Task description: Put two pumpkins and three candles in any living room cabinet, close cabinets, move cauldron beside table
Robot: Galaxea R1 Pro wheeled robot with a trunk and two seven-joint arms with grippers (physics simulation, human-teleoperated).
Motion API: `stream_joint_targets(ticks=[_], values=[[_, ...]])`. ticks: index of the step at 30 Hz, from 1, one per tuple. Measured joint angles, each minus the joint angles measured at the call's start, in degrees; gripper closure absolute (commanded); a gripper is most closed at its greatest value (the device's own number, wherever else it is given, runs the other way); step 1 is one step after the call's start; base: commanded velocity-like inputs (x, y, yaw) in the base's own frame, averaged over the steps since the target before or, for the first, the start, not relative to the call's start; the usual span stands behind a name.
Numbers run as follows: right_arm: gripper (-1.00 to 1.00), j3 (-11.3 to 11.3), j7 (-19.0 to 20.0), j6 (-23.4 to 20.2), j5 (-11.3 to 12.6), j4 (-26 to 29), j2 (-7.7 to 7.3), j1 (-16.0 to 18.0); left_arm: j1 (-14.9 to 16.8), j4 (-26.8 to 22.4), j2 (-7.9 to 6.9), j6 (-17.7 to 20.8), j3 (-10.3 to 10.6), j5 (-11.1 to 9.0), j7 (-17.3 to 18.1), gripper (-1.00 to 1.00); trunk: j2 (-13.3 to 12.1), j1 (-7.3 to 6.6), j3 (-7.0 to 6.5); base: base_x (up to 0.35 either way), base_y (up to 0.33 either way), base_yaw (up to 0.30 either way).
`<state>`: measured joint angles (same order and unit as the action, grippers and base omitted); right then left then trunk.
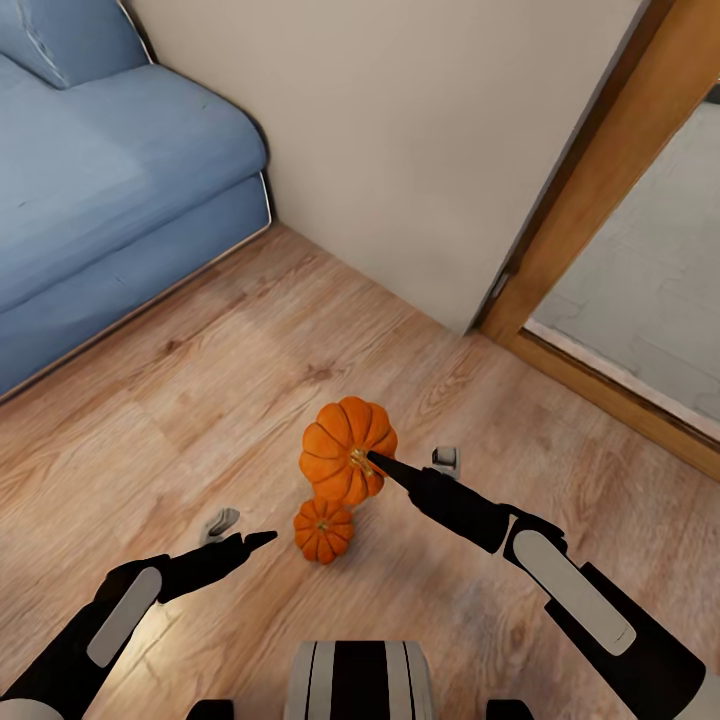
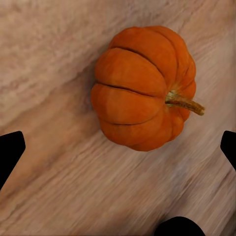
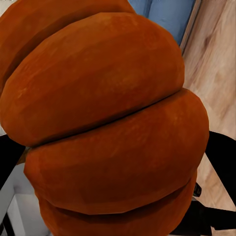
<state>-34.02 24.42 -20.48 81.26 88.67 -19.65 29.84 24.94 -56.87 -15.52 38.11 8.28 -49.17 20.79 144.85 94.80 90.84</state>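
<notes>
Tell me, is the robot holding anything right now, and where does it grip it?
The right gripper holds the bigger pumpkin by its top and underside. The left gripper is open and holds nothing; the smaller pumpkin lies on the floor.

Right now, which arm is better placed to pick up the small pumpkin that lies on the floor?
The left. The left gripper is open and empty beside the small pumpkin, which lies between its fingers in the left wrist view. The right gripper already holds the bigger pumpkin.
</notes>
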Motion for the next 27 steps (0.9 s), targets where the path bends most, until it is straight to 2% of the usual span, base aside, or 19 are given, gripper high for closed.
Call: stream_joint_targets(ticks=[10, 17, 27], values=[[1.00, 0.0, 0.0, 0.0, 0.0, 0.0, 0.00, 0.0, 0.0, 0.0, 0.00, -0.1, 0.0, 0.1, -0.1, -1.00, 0.0, -0.01, 0.00, 0.143, 0.031, 0.000], [1.00, 0.0, 0.0, 0.0, 0.0, 0.0, 0.00, 0.0, 0.0, 0.0, 0.00, 0.0, 0.0, 0.1, 0.0, -1.00, 0.0, 0.01, 0.00, 0.015, -0.099, 0.000], [1.00, 0.0, 0.0, 0.0, 0.0, 0.0, 0.00, 0.0, 0.0, 0.0, 0.00, -0.1, -0.1, 0.1, -0.1, -1.00, 0.0, 0.01, 0.00, 0.000, -0.010, 0.000]])
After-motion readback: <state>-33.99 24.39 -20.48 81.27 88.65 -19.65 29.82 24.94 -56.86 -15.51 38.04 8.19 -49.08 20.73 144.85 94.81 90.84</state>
